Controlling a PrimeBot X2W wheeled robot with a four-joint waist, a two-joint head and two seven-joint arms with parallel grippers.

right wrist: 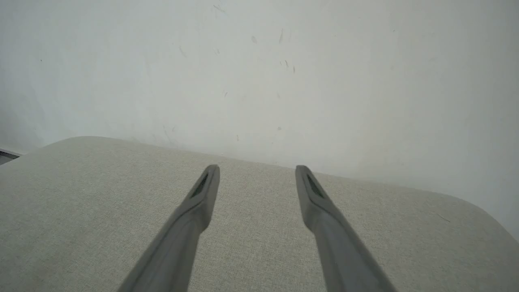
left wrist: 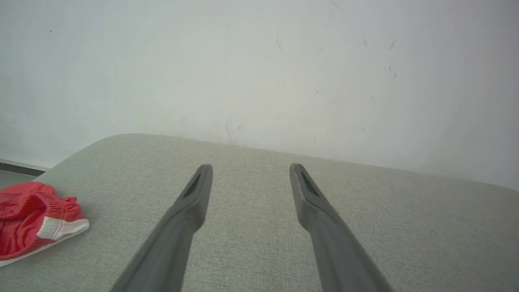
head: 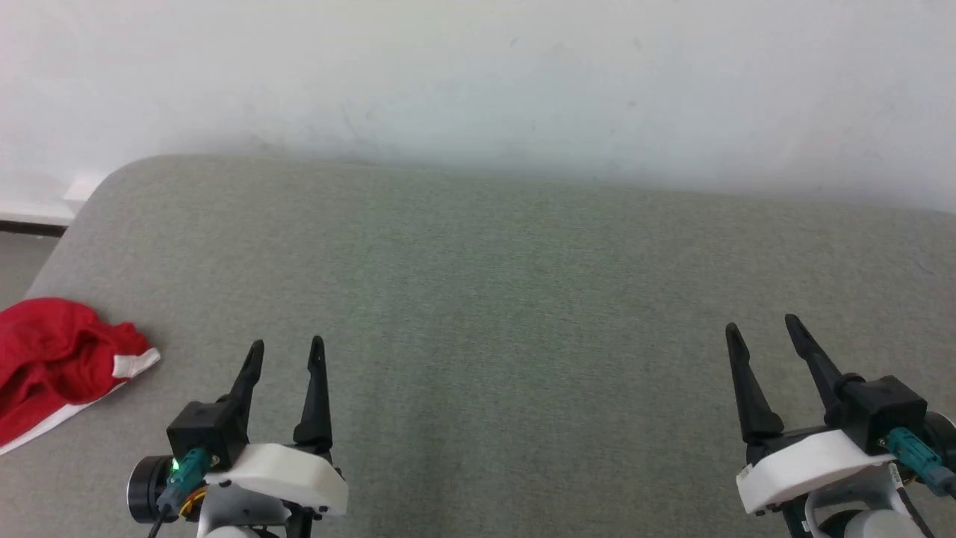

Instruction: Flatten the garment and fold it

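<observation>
Red garment (head: 52, 359) lies crumpled near the grey bench's (head: 523, 299) left edge.
Its white-trimmed hem runs diagonally, with the white corner pointing toward the bench's middle and the fabric bunched in folds. The left gripper (head: 287, 342) and right gripper (head: 761, 323) hover spread, empty.

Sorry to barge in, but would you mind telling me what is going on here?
Nothing is being handled yet. The red garment lies crumpled, white trim showing, at the left edge of the grey fabric surface. The left gripper and the right gripper are both open and empty, apart from the garment. The left one is nearer to it.
</observation>
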